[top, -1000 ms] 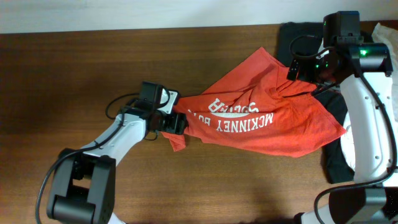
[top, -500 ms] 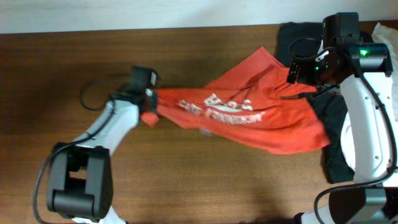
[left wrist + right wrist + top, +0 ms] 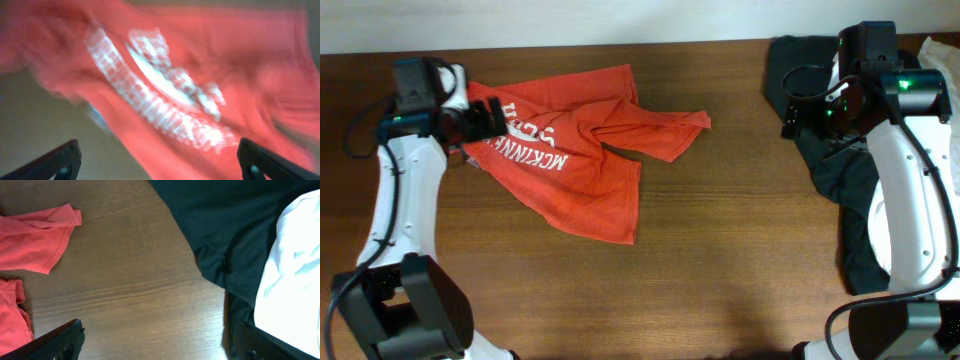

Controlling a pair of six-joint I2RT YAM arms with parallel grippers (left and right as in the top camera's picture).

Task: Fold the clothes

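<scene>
Left pincer (image 3: 492, 117) and right pincer (image 3: 157, 335) both gape wide, holding nothing; shirt (image 3: 570, 165) lies crumpled, no fold yet made.

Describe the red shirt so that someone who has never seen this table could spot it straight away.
Start at the brown wooden table and go to its far left part. There lies a crumpled red-orange T-shirt with white printed lettering. It is the only bright garment: the black garment and white garment are piled at the right edge.
</scene>
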